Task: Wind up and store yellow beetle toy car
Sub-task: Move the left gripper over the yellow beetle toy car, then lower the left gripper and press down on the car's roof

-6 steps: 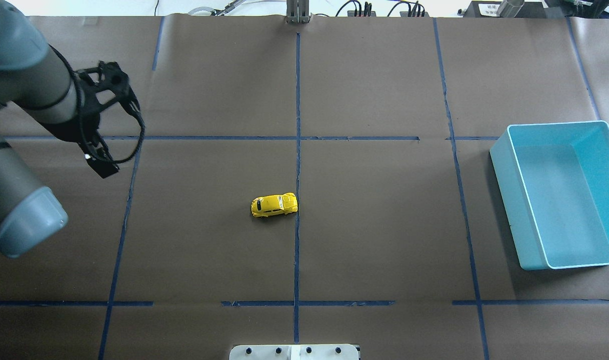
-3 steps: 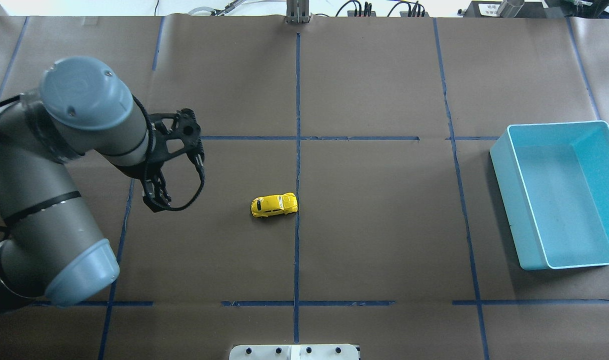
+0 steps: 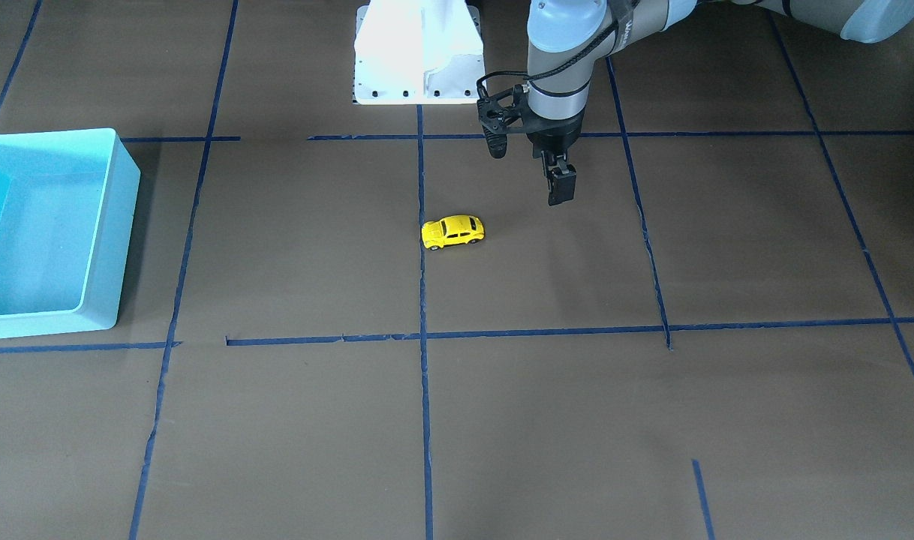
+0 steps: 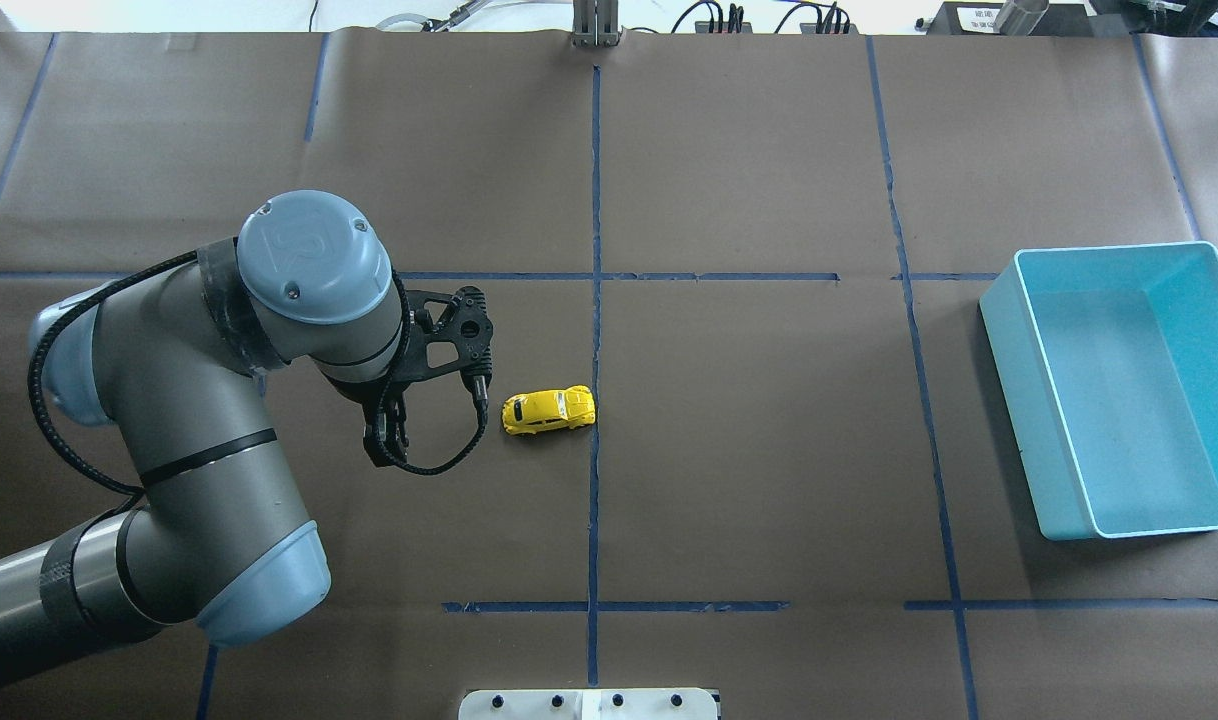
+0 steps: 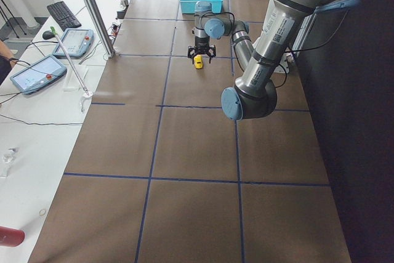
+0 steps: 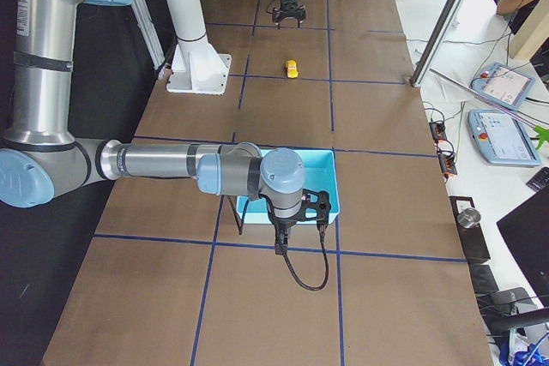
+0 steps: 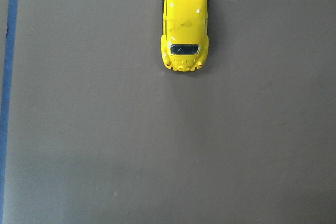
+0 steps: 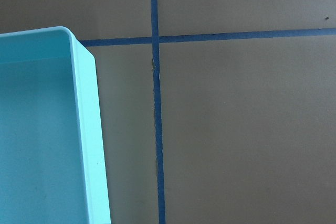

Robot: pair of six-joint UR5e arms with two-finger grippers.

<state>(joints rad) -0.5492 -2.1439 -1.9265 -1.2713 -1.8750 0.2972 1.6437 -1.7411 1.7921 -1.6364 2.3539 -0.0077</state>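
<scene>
Nothing is done yet: your yellow beetle toy car (image 4: 548,410) sits untouched mid-table, the left tool (image 3: 560,187) empty with fingers apart just beside it (teal bin (image 4: 1009,330) empty); the right tool's state I cannot tell.

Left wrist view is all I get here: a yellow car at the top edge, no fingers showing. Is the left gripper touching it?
Observer: No. The left gripper hangs beside the yellow beetle toy car, apart from it, on the robot's left of it.
Operator: Where is the storage bin?
Observer: The teal bin sits at the table's right edge, with nothing inside it.
Operator: And the right arm?
Observer: The right gripper hangs at that bin's edge. I cannot tell whether it is open or shut.
</scene>
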